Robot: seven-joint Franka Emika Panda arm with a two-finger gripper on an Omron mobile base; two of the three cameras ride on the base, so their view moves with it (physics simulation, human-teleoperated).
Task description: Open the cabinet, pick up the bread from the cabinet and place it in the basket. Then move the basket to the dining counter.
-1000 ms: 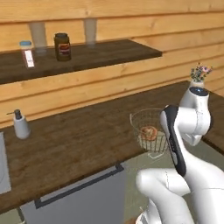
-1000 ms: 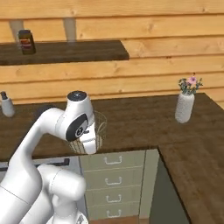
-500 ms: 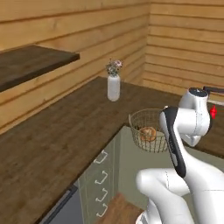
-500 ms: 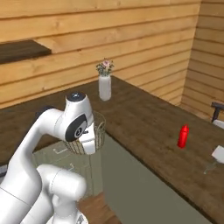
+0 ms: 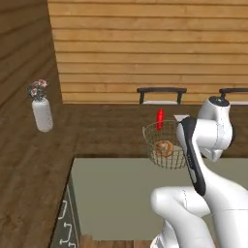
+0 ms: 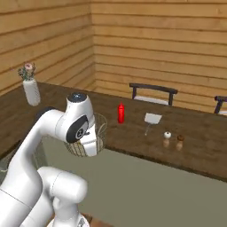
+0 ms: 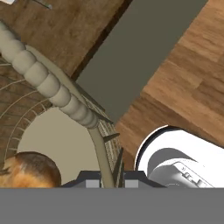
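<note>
Basket, grey wire mesh bowl, pale flat bottom, held aloft at arm's wrist over gap before dining counter. Bread, small light-brown roll, lies inside on bottom. Gripper pinched onto basket rim wire, fingers apart on either side of it. Red bottle just beyond basket at 12 o'clock. Spatula, two shakers at 2 o'clock. Flower vase at 9 o'clock. Dark chairs behind counter; wood-plank walls.
</note>
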